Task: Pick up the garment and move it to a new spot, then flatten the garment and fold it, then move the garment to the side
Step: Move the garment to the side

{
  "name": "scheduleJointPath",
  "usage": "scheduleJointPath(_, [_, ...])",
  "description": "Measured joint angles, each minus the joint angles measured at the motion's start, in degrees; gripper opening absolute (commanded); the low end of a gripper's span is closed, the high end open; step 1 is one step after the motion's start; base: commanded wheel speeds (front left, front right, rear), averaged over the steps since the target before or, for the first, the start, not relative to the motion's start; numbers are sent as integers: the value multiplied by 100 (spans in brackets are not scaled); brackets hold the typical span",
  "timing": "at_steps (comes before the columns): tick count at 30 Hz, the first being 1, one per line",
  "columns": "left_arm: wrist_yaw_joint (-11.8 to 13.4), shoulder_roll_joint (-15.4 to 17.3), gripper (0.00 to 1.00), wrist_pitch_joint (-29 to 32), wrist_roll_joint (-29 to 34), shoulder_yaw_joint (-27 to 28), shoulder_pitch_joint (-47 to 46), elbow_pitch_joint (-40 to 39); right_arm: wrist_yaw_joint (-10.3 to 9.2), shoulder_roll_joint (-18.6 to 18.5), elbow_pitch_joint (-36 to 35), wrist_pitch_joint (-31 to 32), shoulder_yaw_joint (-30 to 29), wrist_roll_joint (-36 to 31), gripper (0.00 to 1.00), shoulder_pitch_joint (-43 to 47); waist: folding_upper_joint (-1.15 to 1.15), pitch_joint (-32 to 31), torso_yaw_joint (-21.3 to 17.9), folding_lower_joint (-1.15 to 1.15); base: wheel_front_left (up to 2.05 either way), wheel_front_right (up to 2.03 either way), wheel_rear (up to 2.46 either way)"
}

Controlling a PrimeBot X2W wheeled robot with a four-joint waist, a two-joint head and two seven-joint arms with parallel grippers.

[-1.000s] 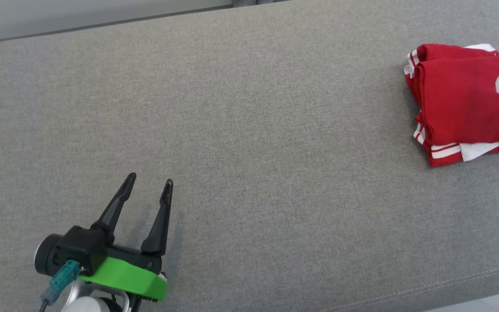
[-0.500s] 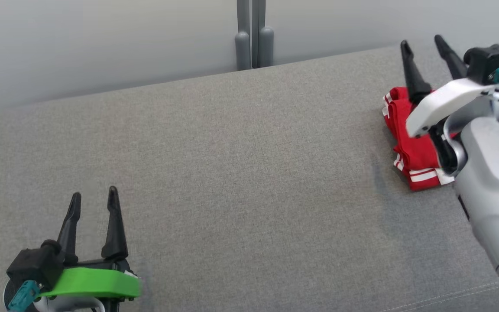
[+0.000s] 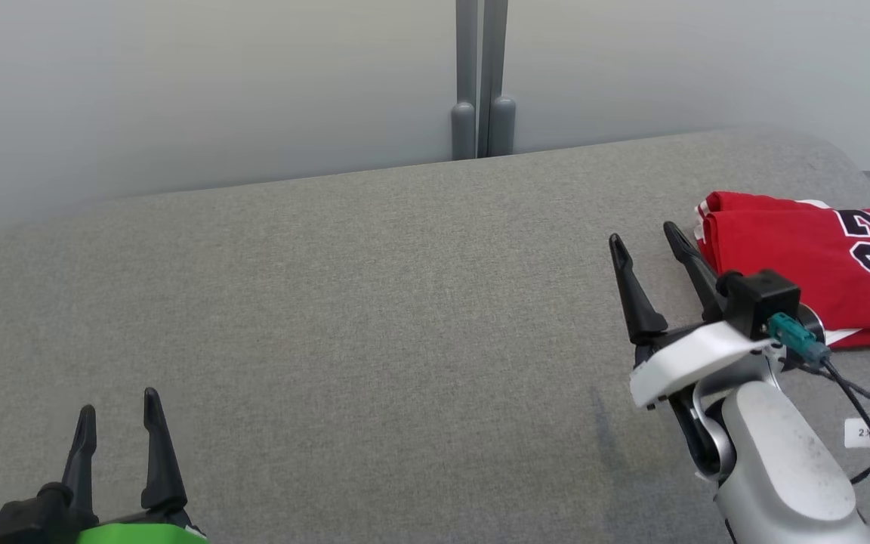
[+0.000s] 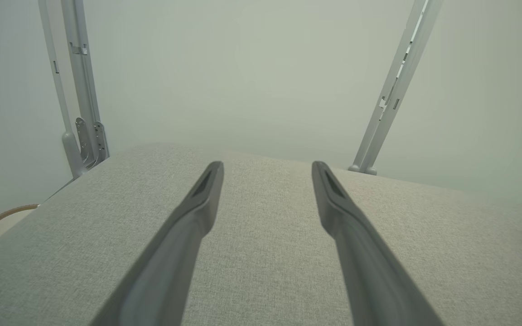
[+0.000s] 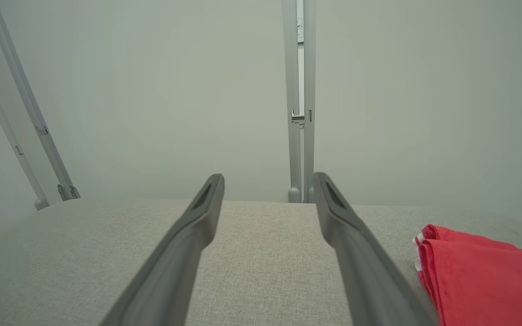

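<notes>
Grey woven tabletop [image 3: 374, 317] runs back to a pale wall with 2 grey posts [image 3: 482, 113] in the head view. The red garment [image 3: 797, 257], folded and white-trimmed, lies at the tabletop's far right. The right claw [image 3: 643, 233] stands just beside the garment's left edge without touching it, spread wide and empty. A moment earlier it hung over the cloth, so it has drawn back, though the camera has also tilted up. The left claw [image 3: 118, 402], low on the left, is wide and empty too, well apart from the garment. In the left wrist view, 2 fingers spread above bare tabletop, with a red sliver at the right edge. In the right wrist view, the fingers stand wide and the garment lies to their right, untouched. Folding and the move aside look finished, judging by this.
</notes>
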Motion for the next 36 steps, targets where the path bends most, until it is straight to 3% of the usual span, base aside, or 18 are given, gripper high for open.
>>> scheduleJointPath(8, [46,-46,100,-1,62,3,254,70,0,408,-1140,80,-512,-678,100,1190,0,-67,235,0,0,0,0])
scheduleJointPath(14, [48,-47,100,-1,191,-114,313,138,0,421,-1726,185,-524,-443,100,1830,0,-91,382,0,0,0,0])
scheduleJointPath(36, [-80,-42,100,20,333,-347,97,424,0,421,-2023,470,-511,-412,100,2033,0,-73,378,0,0,0,0])
